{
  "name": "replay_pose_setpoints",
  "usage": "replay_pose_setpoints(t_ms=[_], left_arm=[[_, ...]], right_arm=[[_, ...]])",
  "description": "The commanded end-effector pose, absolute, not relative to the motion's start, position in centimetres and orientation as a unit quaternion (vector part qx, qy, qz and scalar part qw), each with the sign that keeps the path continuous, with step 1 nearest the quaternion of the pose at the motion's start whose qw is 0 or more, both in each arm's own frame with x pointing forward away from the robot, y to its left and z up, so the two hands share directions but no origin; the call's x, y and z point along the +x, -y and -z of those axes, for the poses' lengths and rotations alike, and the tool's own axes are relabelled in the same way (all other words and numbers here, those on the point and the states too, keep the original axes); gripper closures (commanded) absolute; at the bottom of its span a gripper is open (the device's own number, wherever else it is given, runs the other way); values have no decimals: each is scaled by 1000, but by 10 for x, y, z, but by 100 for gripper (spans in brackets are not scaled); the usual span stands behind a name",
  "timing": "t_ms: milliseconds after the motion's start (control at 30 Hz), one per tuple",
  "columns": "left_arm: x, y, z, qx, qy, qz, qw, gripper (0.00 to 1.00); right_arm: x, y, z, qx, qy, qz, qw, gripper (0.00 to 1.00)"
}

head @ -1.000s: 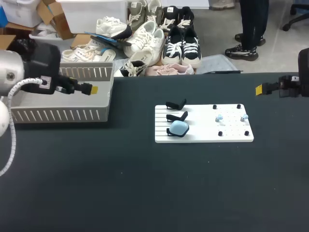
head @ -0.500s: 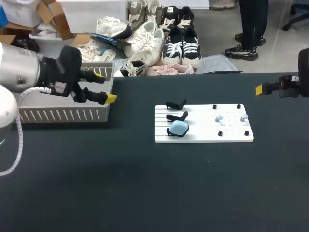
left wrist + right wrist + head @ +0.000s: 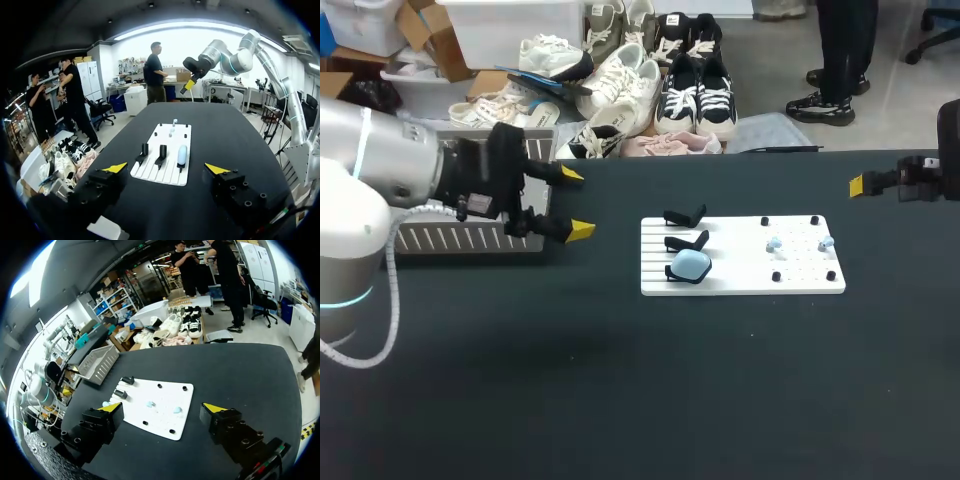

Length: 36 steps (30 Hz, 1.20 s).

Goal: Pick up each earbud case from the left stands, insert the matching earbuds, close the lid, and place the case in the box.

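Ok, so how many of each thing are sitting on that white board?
black stands: 3
light blue earbud case: 1
earbuds: 2
black pegs: 4
Total: 10

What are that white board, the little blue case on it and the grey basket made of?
The white board looks like matte hard plastic, with fine parallel grooves. The blue case seems smooth, faintly glossy plastic. The grey basket looks like rigid plastic with evenly slotted walls, though metal is possible.
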<state>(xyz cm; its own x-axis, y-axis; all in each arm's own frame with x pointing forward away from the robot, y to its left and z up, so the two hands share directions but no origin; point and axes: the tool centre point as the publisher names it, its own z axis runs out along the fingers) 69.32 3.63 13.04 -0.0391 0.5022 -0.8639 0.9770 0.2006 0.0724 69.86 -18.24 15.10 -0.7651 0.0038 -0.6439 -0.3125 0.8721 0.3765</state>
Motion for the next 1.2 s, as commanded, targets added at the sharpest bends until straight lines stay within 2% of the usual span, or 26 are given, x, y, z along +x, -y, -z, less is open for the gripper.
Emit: replay_pose_setpoints(t_ms=[33,467,1200], left_arm=[[697,-22,-122,572,-651,298,401,0],[691,13,-110,591,-620,311,411,0],[684,57,-62,621,-615,287,393,0]], right_arm=[[699,184,-150,-87,-908,-241,332,0],[699,184,-150,-87,-908,-241,332,0],[699,184,-150,-87,-908,-241,332,0]])
